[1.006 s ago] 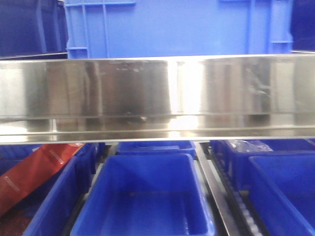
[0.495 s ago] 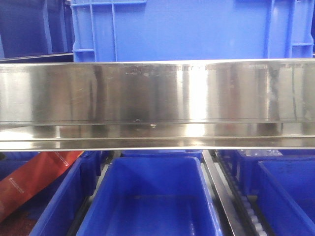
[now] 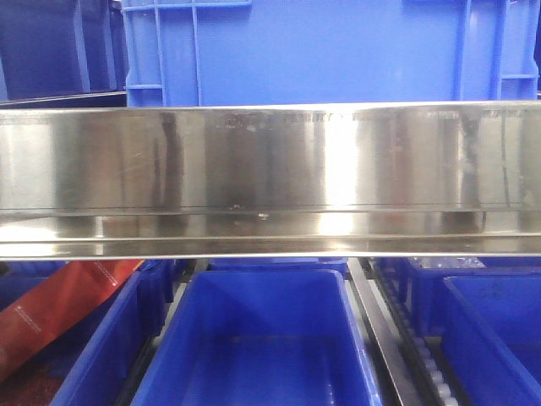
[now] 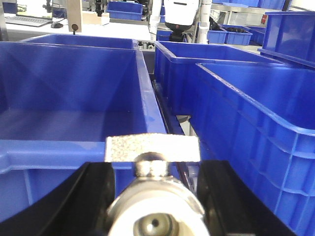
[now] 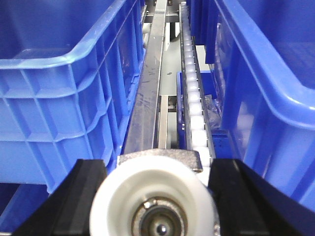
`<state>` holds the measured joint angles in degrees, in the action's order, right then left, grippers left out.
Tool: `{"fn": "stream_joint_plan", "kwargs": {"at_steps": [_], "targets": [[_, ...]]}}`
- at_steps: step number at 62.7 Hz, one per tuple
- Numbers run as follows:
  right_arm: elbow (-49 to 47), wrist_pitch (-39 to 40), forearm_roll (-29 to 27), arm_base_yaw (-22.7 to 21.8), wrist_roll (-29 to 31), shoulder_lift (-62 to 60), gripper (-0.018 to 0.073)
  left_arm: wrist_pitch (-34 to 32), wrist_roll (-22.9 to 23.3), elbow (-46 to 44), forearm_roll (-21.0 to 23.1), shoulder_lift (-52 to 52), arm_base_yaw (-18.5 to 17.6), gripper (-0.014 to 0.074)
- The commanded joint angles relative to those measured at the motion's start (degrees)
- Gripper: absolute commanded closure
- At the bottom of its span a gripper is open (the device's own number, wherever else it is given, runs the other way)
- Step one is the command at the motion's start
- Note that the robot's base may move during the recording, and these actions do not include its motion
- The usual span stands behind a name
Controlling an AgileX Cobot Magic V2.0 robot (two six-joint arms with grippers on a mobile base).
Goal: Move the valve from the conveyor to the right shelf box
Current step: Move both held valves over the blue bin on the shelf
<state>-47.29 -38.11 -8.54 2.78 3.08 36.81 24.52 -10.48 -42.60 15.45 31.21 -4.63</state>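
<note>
In the left wrist view a metal valve [image 4: 153, 149] with a flat grey handle and a white ring fills the space between the black fingers [image 4: 96, 196]. My left gripper [image 4: 156, 199] is shut on it, above the near wall of a blue box [image 4: 69, 98]. In the right wrist view a second valve [image 5: 153, 189] with a white flange is clamped in my right gripper [image 5: 158, 199]. It hangs over the gap between two blue boxes, one on the left [image 5: 54, 73] and one on the right [image 5: 268, 73]. The conveyor is out of view. Neither gripper shows in the front view.
A wide polished steel shelf rail [image 3: 270, 178] crosses the front view, with a blue crate [image 3: 321, 51] above it. Blue boxes [image 3: 262, 338] sit below, one at the right [image 3: 499, 330]. A red bag [image 3: 59, 304] lies at the left. A white roller track [image 5: 194, 98] runs between boxes.
Between one second ago and half a second ago the front view's scene slid right and slightly down. Since then it has held still.
</note>
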Motion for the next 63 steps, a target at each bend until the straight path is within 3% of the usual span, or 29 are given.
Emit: {"fn": "stream_joint_plan", "kwargs": {"at_steps": [1, 21, 29, 47, 55, 63], "targets": [[-0.5, 4.5, 0.2, -0.3, 0.0, -0.3, 0.0722, -3.4, -0.1, -0.2, 0.5, -0.5, -0.4, 0.0707], [-0.5, 6.1, 0.2, -0.3, 0.0, -0.3, 0.0722, -3.3, -0.1, -0.2, 0.5, -0.5, -0.4, 0.0707], [-0.5, 6.5, -0.5, -0.3, 0.0, -0.3, 0.0722, -2.8, -0.1, -1.4, 3.5, -0.5, -0.4, 0.0707], [-4.9, 5.1, -1.0, -0.3, 0.0, 0.6, 0.0722, 9.0, -0.1, -10.0, 3.5, 3.1, -0.4, 0.0707], [-10.4, 3.0, -1.2, 1.7, 4.1, 3.6, 0.0722, 13.3, -6.0, -16.3, 5.8, 8.7, -0.4, 0.0707], [-16.4, 2.6, -1.2, 5.9, 4.3, 7.8, 0.0722, 13.9, -9.6, -21.6, 9.8, 14.8, -0.4, 0.0707]]}}
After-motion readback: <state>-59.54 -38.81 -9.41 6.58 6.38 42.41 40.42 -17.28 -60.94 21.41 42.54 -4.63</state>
